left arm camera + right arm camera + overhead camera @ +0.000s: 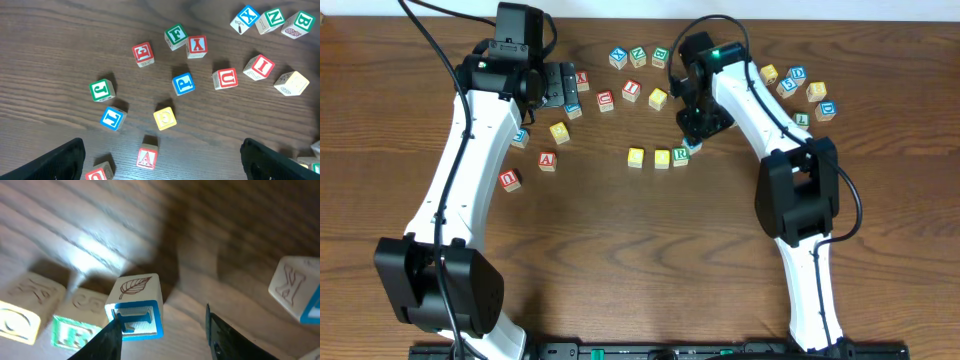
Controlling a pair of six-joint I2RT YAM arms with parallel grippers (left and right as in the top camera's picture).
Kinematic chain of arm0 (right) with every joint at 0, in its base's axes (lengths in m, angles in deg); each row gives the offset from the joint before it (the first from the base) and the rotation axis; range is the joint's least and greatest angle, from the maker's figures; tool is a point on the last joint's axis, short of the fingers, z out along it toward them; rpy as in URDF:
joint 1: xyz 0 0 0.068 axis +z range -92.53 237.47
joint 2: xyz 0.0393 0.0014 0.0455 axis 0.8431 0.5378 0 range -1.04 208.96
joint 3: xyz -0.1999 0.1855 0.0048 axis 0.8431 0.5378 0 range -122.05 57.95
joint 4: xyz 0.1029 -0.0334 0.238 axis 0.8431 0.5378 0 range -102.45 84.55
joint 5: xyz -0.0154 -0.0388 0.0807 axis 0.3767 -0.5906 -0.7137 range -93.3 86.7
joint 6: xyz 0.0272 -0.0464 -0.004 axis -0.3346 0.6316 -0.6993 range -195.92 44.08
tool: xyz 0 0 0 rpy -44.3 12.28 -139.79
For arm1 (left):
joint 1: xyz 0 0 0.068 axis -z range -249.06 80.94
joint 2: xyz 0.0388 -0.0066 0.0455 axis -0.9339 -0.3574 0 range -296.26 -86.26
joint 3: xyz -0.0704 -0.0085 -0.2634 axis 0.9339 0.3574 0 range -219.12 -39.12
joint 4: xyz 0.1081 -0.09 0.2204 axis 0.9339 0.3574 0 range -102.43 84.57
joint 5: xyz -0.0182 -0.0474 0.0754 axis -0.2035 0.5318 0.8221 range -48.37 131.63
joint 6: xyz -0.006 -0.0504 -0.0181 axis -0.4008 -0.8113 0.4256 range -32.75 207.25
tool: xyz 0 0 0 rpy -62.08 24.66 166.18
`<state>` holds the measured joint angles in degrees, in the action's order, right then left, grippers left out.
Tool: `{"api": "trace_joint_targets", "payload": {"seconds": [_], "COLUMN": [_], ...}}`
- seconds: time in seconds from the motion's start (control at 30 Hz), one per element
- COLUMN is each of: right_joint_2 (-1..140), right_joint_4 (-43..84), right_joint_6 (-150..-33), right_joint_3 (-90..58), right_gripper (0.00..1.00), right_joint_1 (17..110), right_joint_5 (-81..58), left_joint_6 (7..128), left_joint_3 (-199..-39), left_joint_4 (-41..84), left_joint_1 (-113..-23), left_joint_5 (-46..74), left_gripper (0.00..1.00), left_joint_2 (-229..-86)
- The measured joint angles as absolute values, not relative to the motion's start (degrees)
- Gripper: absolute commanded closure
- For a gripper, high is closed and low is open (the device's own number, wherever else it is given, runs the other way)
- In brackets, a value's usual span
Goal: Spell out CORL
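- your right gripper [165, 337] sits low over the table [620, 220] at the right end of the row. its fingers are spread wider than the cube between them and grip nothing.
- the blue l cube [135, 309] stands on the wood between those fingers, with a leaf picture on a side face. it is close against the finger [107, 340] at the picture's left; you cannot tell whether they touch. there is a plain gap to the other finger.
- overhead, the row reads left to right: yellow cube [636, 157], second yellow cube [662, 158], green r cube [680, 155], then the blue l cube just beside the r. the l cube sits a little off the line, toward the back of the table.
- the letters on both yellow cubes are too small to read from overhead. the right wrist view shows one curved letter, c or o; cannot tell which.
- overhead, the right gripper's body covers part of the blue l cube.
- nearest bystander: a blue-edged cube [297, 292], apart from the finger on that side.
- a loose yellow cube [658, 98] and red-lettered cubes [631, 90] lie behind the row, well apart from it.
- a cluster of cubes [798, 88] lies beyond the right arm.
- your left gripper [165, 167] hangs over the left scatter, fingers wide apart and empty.
- a red a cube [146, 157] shows between those fingers in the left wrist view, with a green j cube [102, 90] and a red u cube [225, 78] farther up the picture.
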<state>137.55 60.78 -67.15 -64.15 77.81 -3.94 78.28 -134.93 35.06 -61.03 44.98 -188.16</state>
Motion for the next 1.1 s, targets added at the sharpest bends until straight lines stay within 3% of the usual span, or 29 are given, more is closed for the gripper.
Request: {"api": "trace_joint_targets", "payload": {"seconds": [0.27, 0.37, 0.5, 0.63, 0.77, 0.93, 1.1], "right_joint_2": [137.5, 137.5, 137.5, 137.5, 136.4, 130.6, 125.6], "right_joint_4": [65.8, 67.3, 67.4, 66.7, 64.0, 60.9, 61.7], "right_joint_6": [-65.9, -65.3, -64.9, -64.7, -65.6, -70.6, -81.9], "right_joint_3": [-64.2, -64.2, -64.2, -64.1, -64.1, -64.0, -64.2], "right_gripper": [0.50, 0.44, 0.18, 0.09, 0.13, 0.30, 0.41], "right_joint_1": [77.5, 77.4, 77.4, 77.2, 76.5, 75.9, 75.9], "right_joint_5": [-3.5, -3.4, -3.1, -2.8, -2.8, -3.2, -3.7], "left_joint_6": [78.3, 78.3, 78.3, 78.3, 78.3, 78.3, 78.3], "left_joint_3": [-134.9, -134.9, -134.9, -134.9, -134.9, -134.9, -134.9], "left_joint_4": [35.1, 35.1, 35.1, 35.1, 35.1, 35.1, 35.0], "left_joint_1": [-61.0, -61.0, -61.0, -61.0, -61.0, -61.0, -61.0], "left_joint_5": [45.0, 45.0, 45.0, 45.0, 45.0, 45.0, 45.0], "left_gripper": [0.02, 0.02, 0.02, 0.02, 0.02, 0.02, 0.02], "left_joint_2": [-188.2, -188.2, -188.2, -188.2, -188.2, -188.2, -188.2]}}
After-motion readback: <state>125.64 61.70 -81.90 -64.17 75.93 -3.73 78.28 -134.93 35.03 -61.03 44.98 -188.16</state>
